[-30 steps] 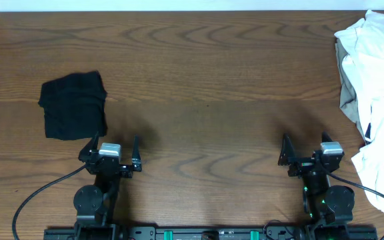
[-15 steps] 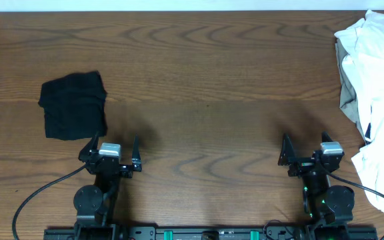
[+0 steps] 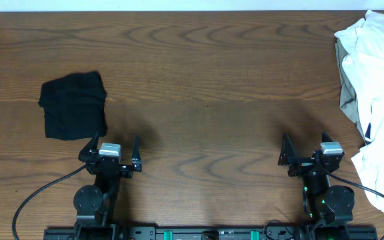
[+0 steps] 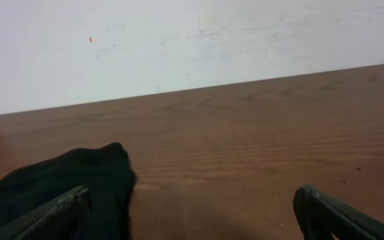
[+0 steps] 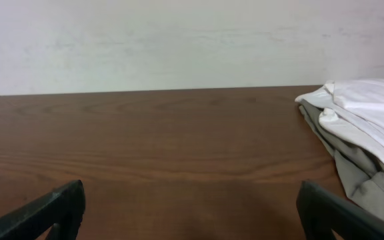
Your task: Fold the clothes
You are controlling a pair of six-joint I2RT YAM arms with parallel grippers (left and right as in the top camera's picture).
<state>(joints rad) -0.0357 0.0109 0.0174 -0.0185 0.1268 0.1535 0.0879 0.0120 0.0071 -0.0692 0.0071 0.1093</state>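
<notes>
Lying just right of the right tool [image 3: 305, 148], white clothes [image 3: 377, 93] sprawl.

Nothing is moving at all, folks. The left gripper [image 3: 115, 142] and right gripper [image 3: 305, 142] are sitting frozen at the near edge of the table [image 3: 205, 80]. The clothes [image 3: 372, 67] are lying exactly as before.

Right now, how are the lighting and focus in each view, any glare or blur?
Overhead: even light, soft shadows on the table beyond the left end effector and right end effector; white clothes nearly washed out, black garment shows little detail. Left wrist: near fingers soft, out of focus. Right wrist: fingers equally soft, wall bright, no glare.
</notes>
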